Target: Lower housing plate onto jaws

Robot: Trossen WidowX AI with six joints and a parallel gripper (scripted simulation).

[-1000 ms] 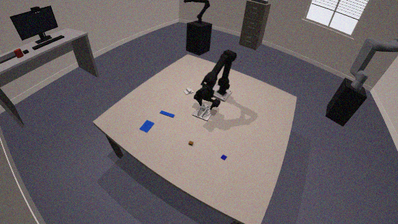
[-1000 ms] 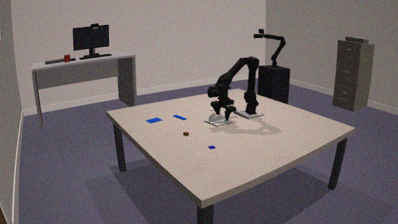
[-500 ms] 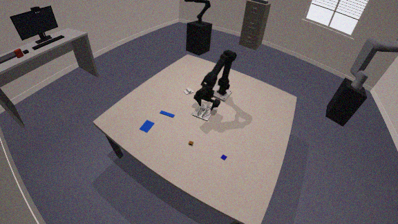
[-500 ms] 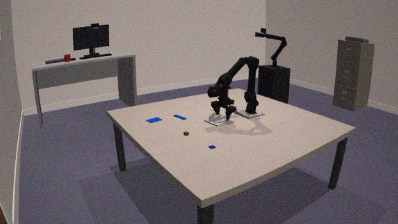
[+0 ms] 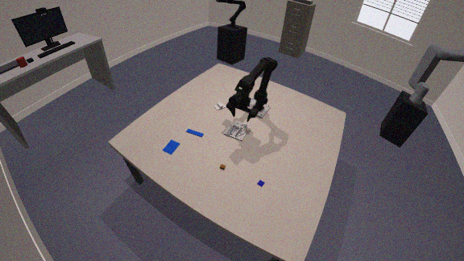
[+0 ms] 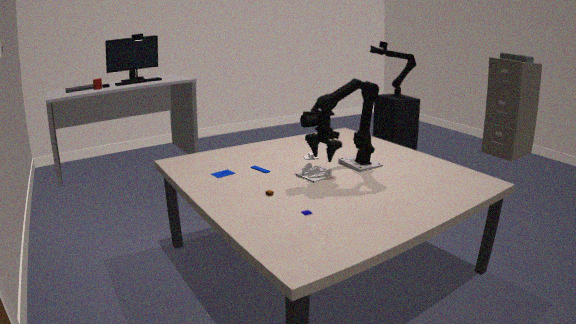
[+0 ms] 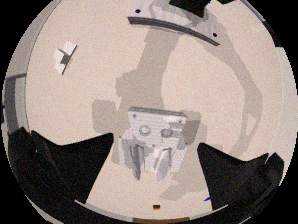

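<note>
My gripper (image 5: pixel 241 118) (image 6: pixel 322 158) (image 7: pixel 157 143) is open and empty, above the white gripper assembly (image 5: pixel 234 132) (image 6: pixel 313 174) on the table. In the wrist view the pale housing plate (image 7: pixel 156 121) lies over the rear of the assembly, between the fingertips in the picture but clear of them. Two round features show on it side by side. The left jaw (image 7: pixel 136 159) and the right jaw (image 7: pixel 162 164) stick out from its near side. The stubs under the plate are hidden. I cannot tell whether the plate is fully level and closed.
A small white part (image 5: pixel 219 106) (image 7: pixel 71 49) lies behind left. A blue bar (image 5: pixel 195 133) (image 6: pixel 260 169) and blue rectangle (image 5: pixel 171 147) (image 6: pixel 223 174) lie left. A brown piece (image 5: pixel 222 167) (image 6: pixel 269 193) and dark blue square (image 5: pixel 261 183) (image 6: pixel 306 213) lie in front. The arm's base plate is behind.
</note>
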